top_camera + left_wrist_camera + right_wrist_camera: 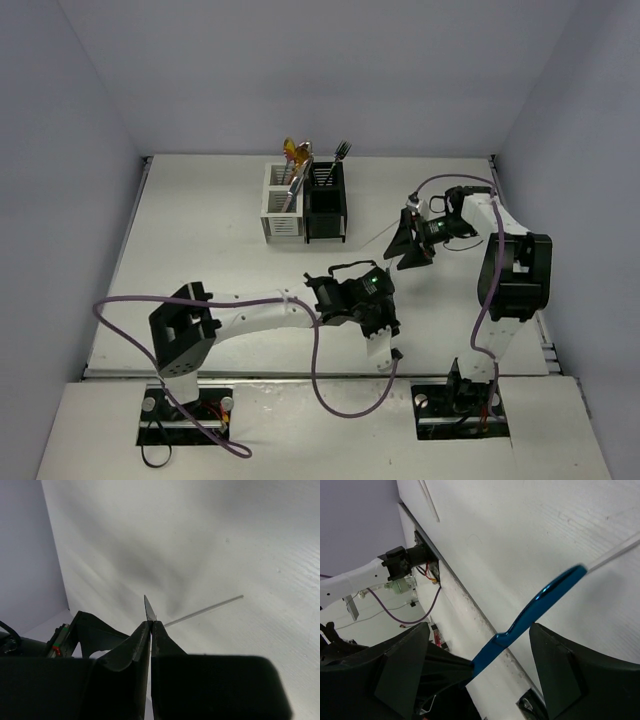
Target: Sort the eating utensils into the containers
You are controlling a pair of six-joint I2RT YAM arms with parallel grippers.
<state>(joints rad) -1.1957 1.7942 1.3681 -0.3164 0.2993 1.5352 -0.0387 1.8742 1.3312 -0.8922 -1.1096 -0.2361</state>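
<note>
Left claw point(151, 624) pinched shut on a slim dark pointed utensil tip point(149, 609), right claw point(477, 630) spread wide around a glossy blue utensil handle point(540, 602), thin clear stick point(202, 610) laid on the white tabletop point(260, 545), joined white and black slotted caddies point(295, 222) set well behind.

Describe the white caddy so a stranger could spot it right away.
At the back of the table, near the middle, stand two joined slotted caddies. The white caddy is the left one, with a gold utensil sticking out; its neighbour, the black caddy, holds a fork.
</note>
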